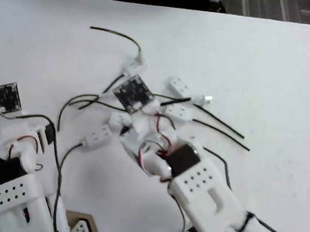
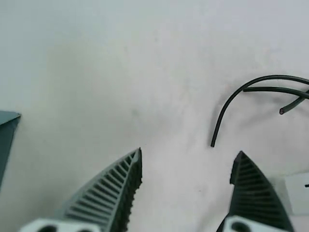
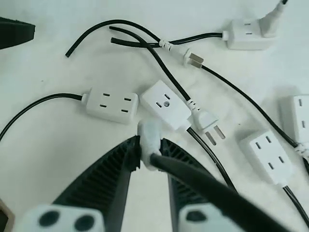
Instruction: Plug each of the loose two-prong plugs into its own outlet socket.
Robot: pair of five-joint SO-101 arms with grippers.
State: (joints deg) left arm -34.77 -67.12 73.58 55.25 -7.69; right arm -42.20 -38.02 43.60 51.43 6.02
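Observation:
My right gripper (image 3: 150, 147) is shut on a white two-prong plug (image 3: 147, 133), whose black cord runs back over the fingers. The plug's front sits just short of a square white socket (image 3: 164, 104) and beside a corded outlet block (image 3: 108, 102). Two loose plugs lie close by, one (image 3: 193, 59) farther off and one (image 3: 211, 128) next to the square socket. From above, the right gripper (image 1: 127, 130) is in the cluster of sockets at the table's middle. My left gripper (image 2: 189, 159) hangs open over bare table, near black cord ends (image 2: 227, 111).
More white outlet blocks (image 3: 246, 34) (image 3: 265, 154) (image 3: 297, 113) and black cords surround the right gripper. Square circuit boards sit on my wrists at the left (image 1: 3, 97) and in the middle (image 1: 132, 92). A corded outlet (image 1: 95, 136) lies between the arms.

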